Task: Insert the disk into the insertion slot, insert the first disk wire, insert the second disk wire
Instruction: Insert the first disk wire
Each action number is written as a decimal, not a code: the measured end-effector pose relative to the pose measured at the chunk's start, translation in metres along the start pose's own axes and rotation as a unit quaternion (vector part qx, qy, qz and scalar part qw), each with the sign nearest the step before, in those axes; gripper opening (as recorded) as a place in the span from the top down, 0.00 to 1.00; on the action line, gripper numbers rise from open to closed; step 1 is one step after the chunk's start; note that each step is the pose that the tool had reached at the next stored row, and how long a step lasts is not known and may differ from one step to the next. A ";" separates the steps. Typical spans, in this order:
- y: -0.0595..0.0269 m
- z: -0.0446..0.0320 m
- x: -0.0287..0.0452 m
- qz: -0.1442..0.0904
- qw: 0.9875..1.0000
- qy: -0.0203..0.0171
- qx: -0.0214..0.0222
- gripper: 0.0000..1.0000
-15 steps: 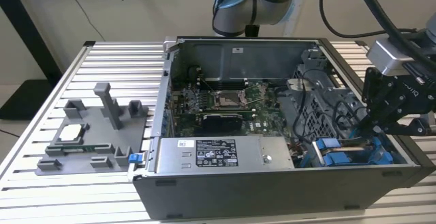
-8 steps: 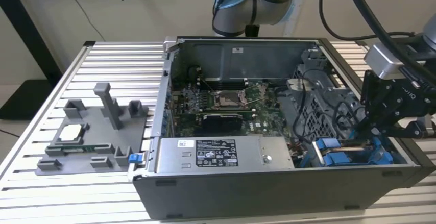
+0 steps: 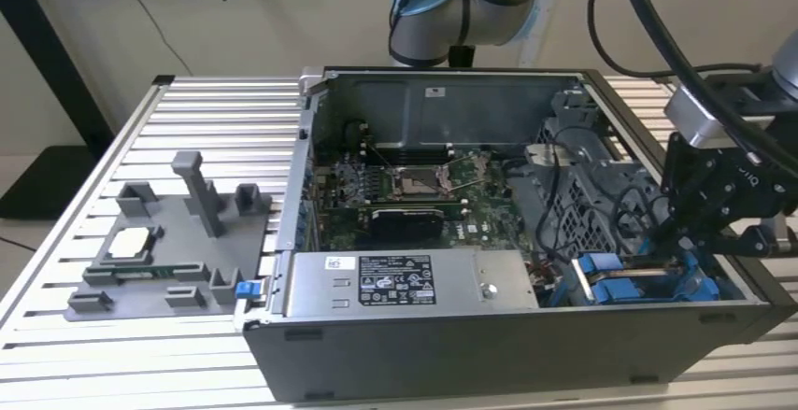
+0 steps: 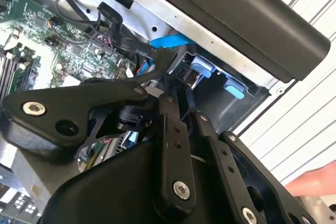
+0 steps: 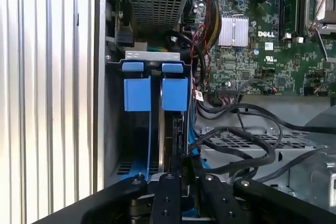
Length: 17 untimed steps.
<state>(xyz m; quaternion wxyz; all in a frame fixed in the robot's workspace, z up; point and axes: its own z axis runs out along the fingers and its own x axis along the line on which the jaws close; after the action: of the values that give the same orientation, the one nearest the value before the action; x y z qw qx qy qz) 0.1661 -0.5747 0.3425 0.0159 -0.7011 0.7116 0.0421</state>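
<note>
My open dark-grey metal computer case (image 3: 499, 354) sits on the slatted aluminium table (image 3: 149, 363). In its grey insertion slot (image 5: 137, 94) with blue tabs, the blue-framed disk (image 5: 175, 135) stands edge-on, my gripper (image 5: 182, 167) pinched closed on a black disk wire at the disk's end.

The exterior view looks down from high and fairly far onto the open computer case (image 3: 499, 345) on the tabletop (image 3: 187, 102). Both wrist views look from close behind the gripper (image 5: 181, 163) at the blue-tabbed insertion slot (image 5: 155, 94) all three views share.
</note>
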 end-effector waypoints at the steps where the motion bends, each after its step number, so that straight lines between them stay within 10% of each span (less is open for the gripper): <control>1: 0.0000 0.0001 0.0000 0.002 1.000 0.000 0.000 1.00; 17: -0.0001 0.0015 0.0004 0.021 1.000 -0.001 0.002 1.00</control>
<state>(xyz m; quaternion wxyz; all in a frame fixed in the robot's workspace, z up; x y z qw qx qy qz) 0.1662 -0.5750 0.3409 0.0168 -0.6859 0.7263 0.0417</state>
